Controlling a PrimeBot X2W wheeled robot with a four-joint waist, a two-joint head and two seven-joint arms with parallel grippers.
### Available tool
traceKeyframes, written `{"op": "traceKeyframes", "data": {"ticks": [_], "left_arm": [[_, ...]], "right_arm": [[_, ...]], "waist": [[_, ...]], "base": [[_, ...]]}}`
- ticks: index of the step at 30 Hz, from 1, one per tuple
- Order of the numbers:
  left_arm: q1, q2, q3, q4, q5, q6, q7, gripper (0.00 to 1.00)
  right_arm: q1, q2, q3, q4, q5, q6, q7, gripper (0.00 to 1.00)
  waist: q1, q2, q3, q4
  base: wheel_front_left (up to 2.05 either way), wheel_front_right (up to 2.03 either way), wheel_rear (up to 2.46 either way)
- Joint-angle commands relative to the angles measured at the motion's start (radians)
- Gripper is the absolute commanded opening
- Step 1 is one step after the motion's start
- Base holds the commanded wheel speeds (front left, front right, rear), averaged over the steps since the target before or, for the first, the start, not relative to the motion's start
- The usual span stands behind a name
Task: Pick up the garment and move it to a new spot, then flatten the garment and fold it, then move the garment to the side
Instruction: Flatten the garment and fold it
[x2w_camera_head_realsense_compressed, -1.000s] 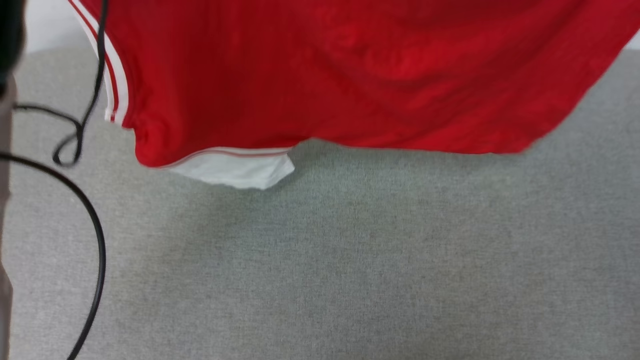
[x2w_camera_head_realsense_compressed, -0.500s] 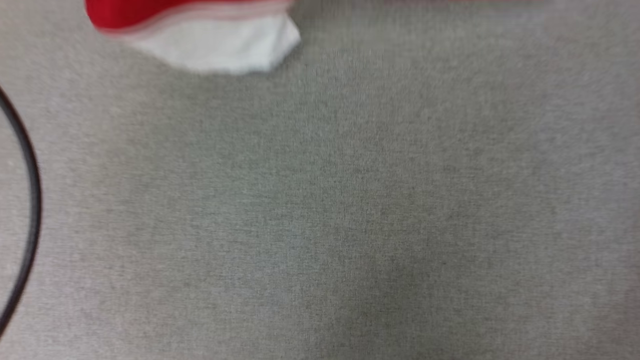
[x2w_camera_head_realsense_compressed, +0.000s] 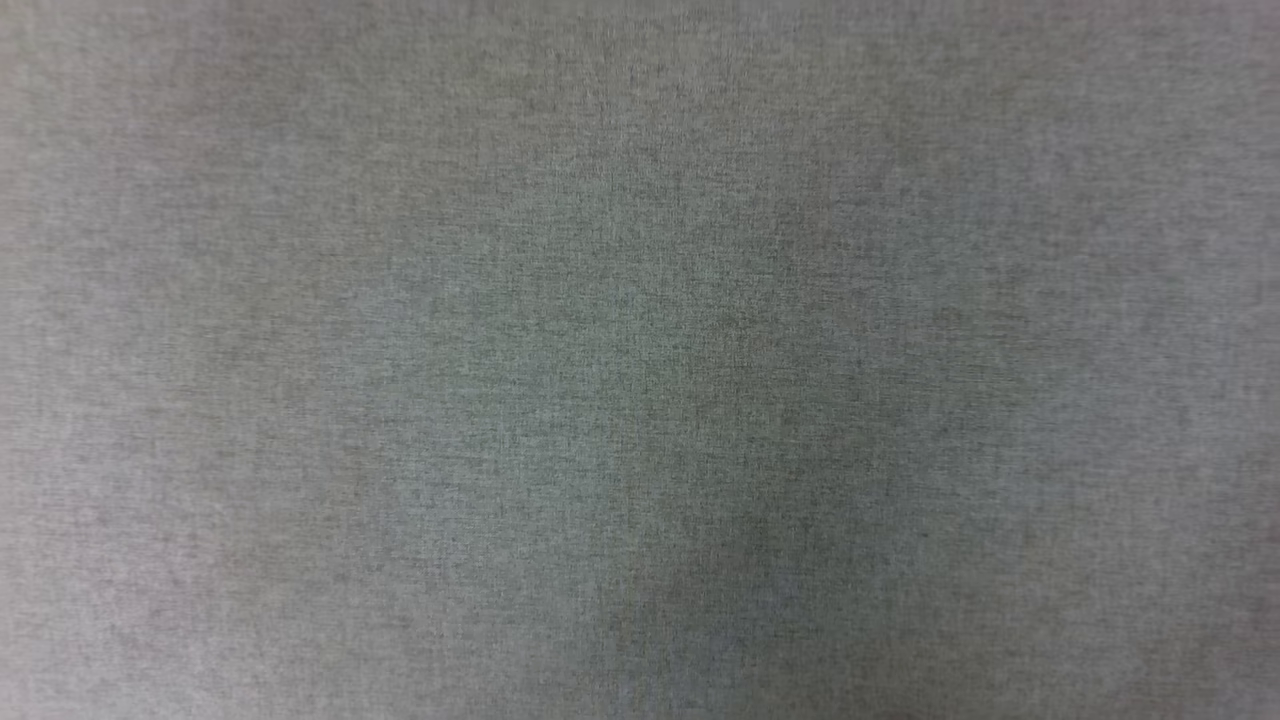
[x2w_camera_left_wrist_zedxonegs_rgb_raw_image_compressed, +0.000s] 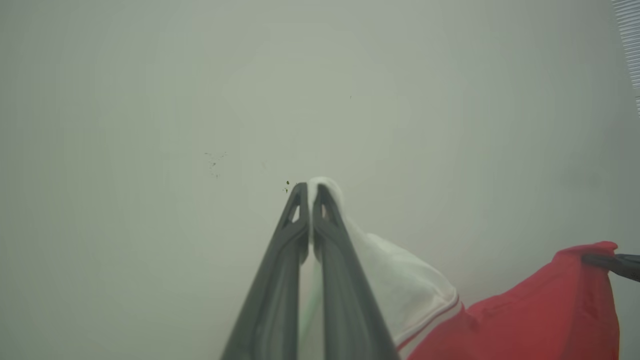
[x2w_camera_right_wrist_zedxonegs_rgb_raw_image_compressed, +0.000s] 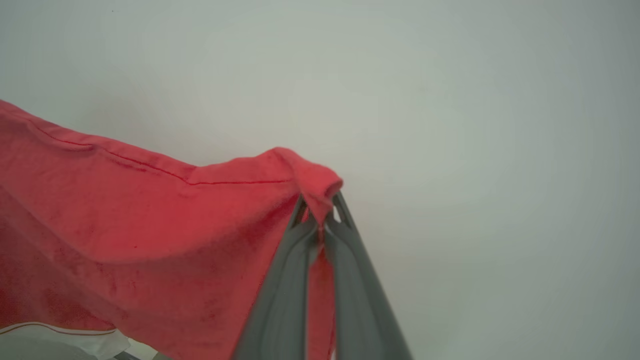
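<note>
The garment (x2w_camera_left_wrist_zedxonegs_rgb_raw_image_compressed: 525, 310) hangs clear of any support, and we see it stretched between both grippers in front of a pale wall (x2w_camera_left_wrist_zedxonegs_rgb_raw_image_compressed: 150, 100).

The left gripper (x2w_camera_left_wrist_zedxonegs_rgb_raw_image_compressed: 310, 186) has its fingers pressed together on the tip of the white sleeve (x2w_camera_left_wrist_zedxonegs_rgb_raw_image_compressed: 400, 270). A small fold of white cloth pokes just past the fingertips. From there the sleeve runs down to the striped trim (x2w_camera_left_wrist_zedxonegs_rgb_raw_image_compressed: 440, 315) and the red body.

The right gripper (x2w_camera_right_wrist_zedxonegs_rgb_raw_image_compressed: 320, 202) is likewise clamped tight, on a bunched red corner (x2w_camera_right_wrist_zedxonegs_rgb_raw_image_compressed: 310, 180) of the garment. The cloth curls just past its tips, and the seamed red edge falls away from that corner.

In the left wrist view, the right gripper's dark tips meet the garment's far red corner.

In the head view we see a grey woven surface (x2w_camera_head_realsense_compressed: 640, 360). We cannot tell how it lies relative to the garment.
</note>
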Motion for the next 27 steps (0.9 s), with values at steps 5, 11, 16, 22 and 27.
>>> {"op": "traceKeyframes", "data": {"ticks": [5, 11, 16, 22, 27], "left_arm": [[0.042, 0.032, -0.055, 0.037, -0.052, -0.002, -0.034, 0.0], [0.166, 0.072, -0.106, 0.051, -0.127, -0.002, -0.082, 0.0], [0.331, 0.108, -0.138, 0.03, -0.186, -0.002, -0.114, 0.0], [0.562, 0.155, -0.142, -0.029, -0.233, -0.002, -0.131, 0.0], [0.777, 0.188, -0.107, -0.112, -0.24, 0.001, -0.135, 0.0]], "right_arm": [[0.001, -0.015, 0.083, 0.073, 0.032, -0.001, -0.043, 0.0], [0.076, -0.038, 0.19, 0.107, 0.101, -0.001, -0.096, 0.0], [0.205, -0.062, 0.277, 0.099, 0.176, -0.001, -0.15, 0.0], [0.397, -0.095, 0.355, 0.055, 0.267, -0.001, -0.2, 0.0], [0.584, -0.129, 0.408, -0.023, 0.319, -0.001, -0.238, 0.0]], "waist": [[-0.0002, 0.0, 0.045, 0.001], [-0.0002, 0.0, 0.051, 0.004], [-0.0002, 0.0, 0.016, 0.002], [-0.0002, 0.0, -0.047, -0.002], [-0.0002, 0.0, -0.113, -0.008]], "base": [[0.0, 0.0, 0.0], [0.0, 0.0, 0.0], [0.0, 0.0, 0.0], [0.0, 0.0, 0.0], [0.0, 0.0, 0.0]]}}
